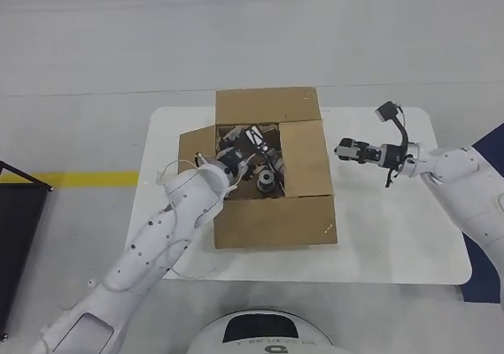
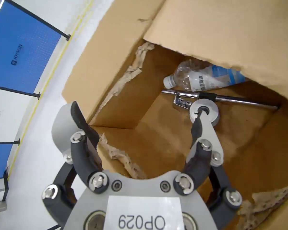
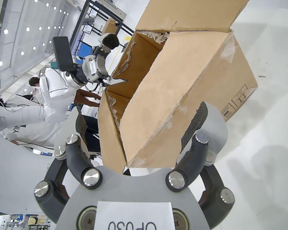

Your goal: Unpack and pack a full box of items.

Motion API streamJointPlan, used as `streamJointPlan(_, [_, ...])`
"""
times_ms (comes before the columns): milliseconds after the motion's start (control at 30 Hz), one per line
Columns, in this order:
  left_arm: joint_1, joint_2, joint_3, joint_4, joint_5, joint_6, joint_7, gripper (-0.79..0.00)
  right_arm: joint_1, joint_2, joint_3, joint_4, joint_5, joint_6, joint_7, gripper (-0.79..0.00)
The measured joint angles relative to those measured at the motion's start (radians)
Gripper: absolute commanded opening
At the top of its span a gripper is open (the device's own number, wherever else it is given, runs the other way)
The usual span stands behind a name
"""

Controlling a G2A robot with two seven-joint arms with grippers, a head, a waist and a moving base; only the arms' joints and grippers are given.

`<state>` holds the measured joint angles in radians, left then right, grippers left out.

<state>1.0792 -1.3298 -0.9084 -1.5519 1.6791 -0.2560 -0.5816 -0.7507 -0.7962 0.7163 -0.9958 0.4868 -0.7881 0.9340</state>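
In the top view the things inside the box (image 1: 274,221) are a dark jumble, too small to tell apart, and the left gripper (image 1: 250,162) covers some of them. In the left wrist view a torn flap (image 2: 230,25) hides the far end of the clear bottle (image 2: 194,77). One fingertip (image 2: 197,126) overlaps the grey round part (image 2: 207,113); whether they touch cannot be told. That part covers some of the chrome clamp (image 2: 182,99) on the metal rod (image 2: 242,102). In the right wrist view the box's walls hide its contents.
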Motion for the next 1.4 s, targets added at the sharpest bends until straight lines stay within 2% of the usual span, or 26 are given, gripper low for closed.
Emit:
streamJointPlan(133, [-0.067,-0.030,0.083,0.099,0.003,0.014,-0.010,0.000,-0.010,-0.008,0.005,0.009,0.023,0.006,0.017,0.000])
streamJointPlan(300, [-0.118,-0.060,0.142,0.195,-0.022,0.022,0.009,0.000,-0.011,-0.024,0.001,0.025,0.051,0.010,0.051,0.000])
streamJointPlan(500, [-0.158,-0.095,0.190,0.294,-0.097,0.012,0.104,0.000,0.002,-0.051,-0.011,0.060,0.087,0.011,0.103,0.000])
streamJointPlan(600, [-0.158,-0.107,0.186,0.301,-0.148,0.042,0.221,0.000,0.009,-0.063,-0.019,0.071,0.108,0.021,0.120,0.000])
streamJointPlan(733, [-0.148,-0.111,0.169,0.280,-0.182,0.035,0.376,0.000,0.009,-0.073,-0.026,0.083,0.143,0.050,0.148,0.000])
streamJointPlan(900, [-0.127,-0.109,0.150,0.249,-0.188,0.033,0.456,0.000,-0.005,-0.071,-0.020,0.058,0.214,0.080,0.179,0.000])
streamJointPlan(1100, [-0.151,-0.128,0.179,0.266,-0.194,0.036,0.420,0.000,-0.044,-0.040,0.037,0.016,0.320,0.105,0.204,0.000])
streamJointPlan(1200, [-0.173,-0.145,0.206,0.281,-0.199,0.037,0.418,0.000,-0.101,-0.002,0.122,0.002,0.383,0.079,0.178,0.000])
streamJointPlan(1400, [-0.223,-0.185,0.268,0.323,-0.218,0.044,0.396,0.000,-0.314,0.106,0.374,-0.143,0.423,0.005,0.104,0.000])
